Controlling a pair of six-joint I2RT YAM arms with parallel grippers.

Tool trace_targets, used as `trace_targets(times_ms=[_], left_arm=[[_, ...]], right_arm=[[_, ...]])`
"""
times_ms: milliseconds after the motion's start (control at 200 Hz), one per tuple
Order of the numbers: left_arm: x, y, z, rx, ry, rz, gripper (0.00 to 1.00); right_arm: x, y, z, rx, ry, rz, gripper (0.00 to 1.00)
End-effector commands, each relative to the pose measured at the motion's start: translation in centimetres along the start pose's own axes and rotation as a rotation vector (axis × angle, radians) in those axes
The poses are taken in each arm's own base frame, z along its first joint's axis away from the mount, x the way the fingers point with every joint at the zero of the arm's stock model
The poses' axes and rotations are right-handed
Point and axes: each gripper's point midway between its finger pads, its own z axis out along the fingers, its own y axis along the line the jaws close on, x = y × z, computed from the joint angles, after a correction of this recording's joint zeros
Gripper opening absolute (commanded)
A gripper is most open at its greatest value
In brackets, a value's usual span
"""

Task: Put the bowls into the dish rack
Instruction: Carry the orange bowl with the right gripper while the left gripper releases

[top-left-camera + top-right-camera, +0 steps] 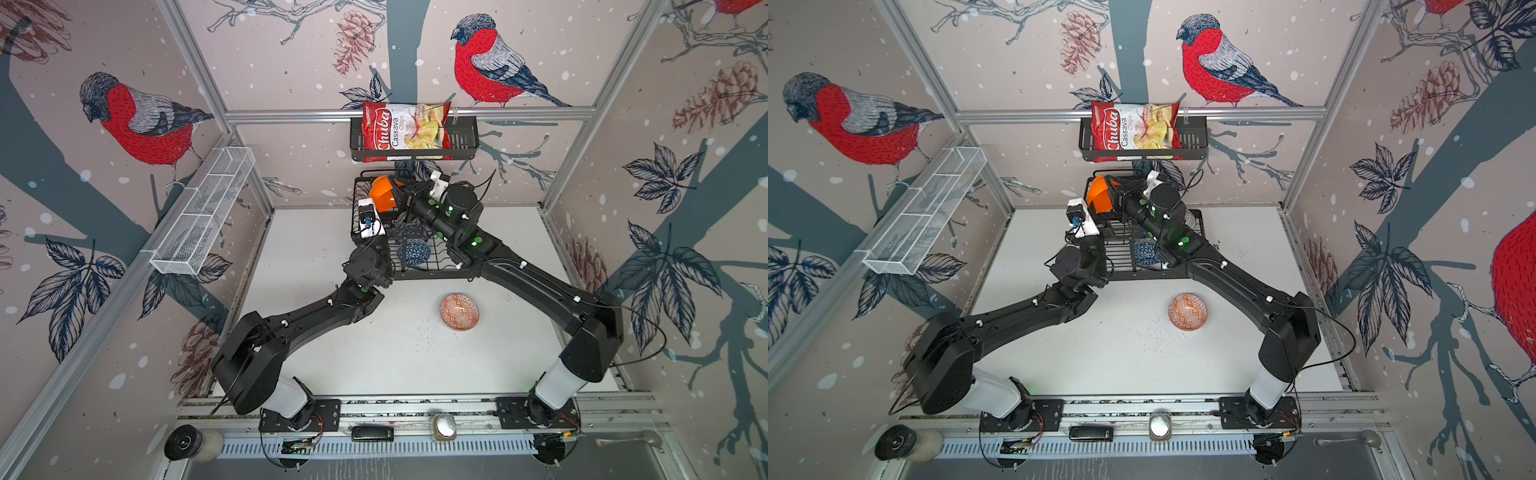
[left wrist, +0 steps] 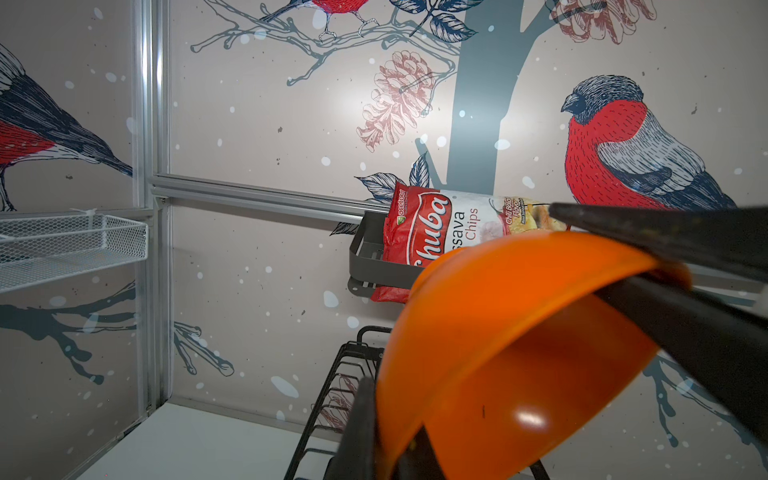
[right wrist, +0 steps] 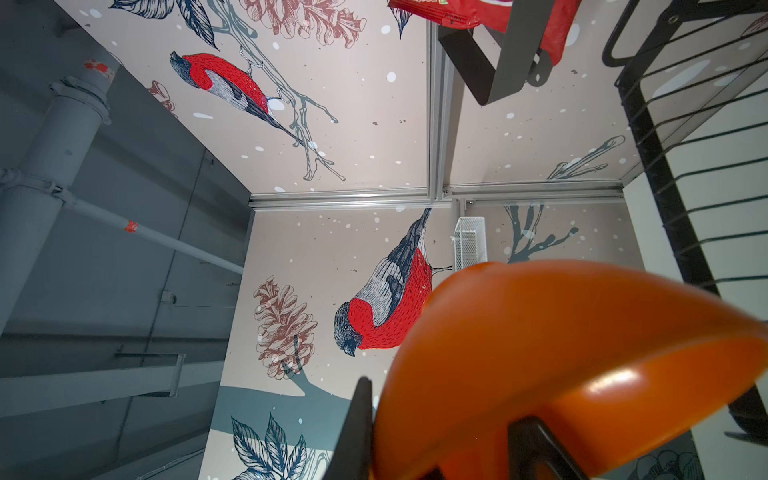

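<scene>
**Over the rack: orange bowl pinched from both sides**

Above the back of the dish rack (image 1: 432,274), you are holding the plain orange bowl (image 1: 382,192) up with both arms. The left gripper (image 2: 386,424) is clamped on its rim. The right gripper (image 3: 442,403) is clamped on the rim across from it. That reads as a handover (or a regrasp). Next, I judge, one gripper must let go before the other moves, or you will wrench the bowl. It stands on edge, its hollow facing down and to the right and its dome up and to the left. Being round, it has no long axis. One patterned bowl (image 1: 459,311) waits on the tabletop (image 1: 374,353).
</scene>
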Motion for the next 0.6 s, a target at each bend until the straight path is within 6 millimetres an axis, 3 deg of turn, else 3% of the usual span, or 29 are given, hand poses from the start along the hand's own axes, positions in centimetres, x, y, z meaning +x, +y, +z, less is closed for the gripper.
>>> trace_targets(times_ms=[0, 120, 355, 595], left_arm=[[-2.5, 0.1, -0.2, 0.013, -0.054, -0.094, 0.1], [-2.4, -0.6, -0.2, 0.059, -0.038, -0.082, 0.29], [-2.1, -1.1, -0.6, 0.111, 0.001, -0.07, 0.51], [-1.5, -1.3, -1.3, 0.159, 0.057, -0.045, 0.84]], right_arm=[[-1.8, 2.1, -0.5, -0.074, -0.098, -0.057, 0.0], [-1.8, 2.9, -0.8, -0.092, -0.101, -0.085, 0.0], [-2.4, 4.5, -1.5, -0.133, -0.115, -0.144, 0.0], [-3.9, 5.0, -3.0, -0.165, -0.135, -0.181, 0.0]])
